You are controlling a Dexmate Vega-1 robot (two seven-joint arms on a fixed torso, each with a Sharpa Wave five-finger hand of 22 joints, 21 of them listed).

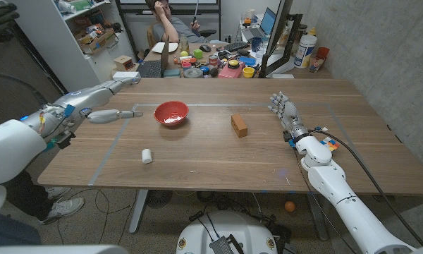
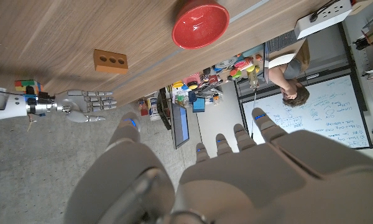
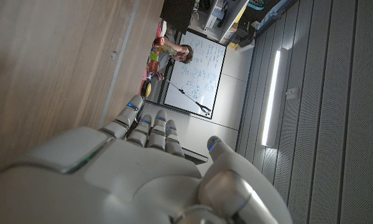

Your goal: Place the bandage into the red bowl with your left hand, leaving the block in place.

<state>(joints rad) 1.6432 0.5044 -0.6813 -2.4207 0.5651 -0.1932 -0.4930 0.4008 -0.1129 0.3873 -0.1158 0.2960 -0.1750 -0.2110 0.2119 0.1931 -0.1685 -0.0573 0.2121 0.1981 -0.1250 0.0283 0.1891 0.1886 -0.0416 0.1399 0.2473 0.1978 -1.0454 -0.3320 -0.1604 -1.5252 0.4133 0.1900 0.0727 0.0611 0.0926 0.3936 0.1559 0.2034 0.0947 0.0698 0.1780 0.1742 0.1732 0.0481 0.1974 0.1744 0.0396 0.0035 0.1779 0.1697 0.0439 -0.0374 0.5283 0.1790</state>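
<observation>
A small white bandage roll (image 1: 147, 156) lies on the wooden table (image 1: 218, 159), toward the front left. The red bowl (image 1: 171, 113) (image 2: 200, 23) stands behind it, left of the middle. To the bowl's right sits a brown block (image 1: 239, 125) (image 2: 110, 61) with holes in one face. My left hand (image 1: 113, 113) (image 2: 236, 168) hovers just left of the bowl with its fingers stretched toward it, holding nothing. The bandage is well in front of that hand. At the table's right, my right hand (image 1: 284, 109) (image 2: 81, 104) (image 3: 143, 168) stands with its fingers apart, holding nothing.
A white power strip (image 1: 127, 75) (image 2: 323, 17) lies at the table's back left corner. A coloured cube (image 1: 329, 143) (image 2: 26, 84) sits by my right wrist. Pale tape lines mark the tabletop. Behind the table sits a person (image 1: 166, 25) at a cluttered desk (image 1: 218, 62).
</observation>
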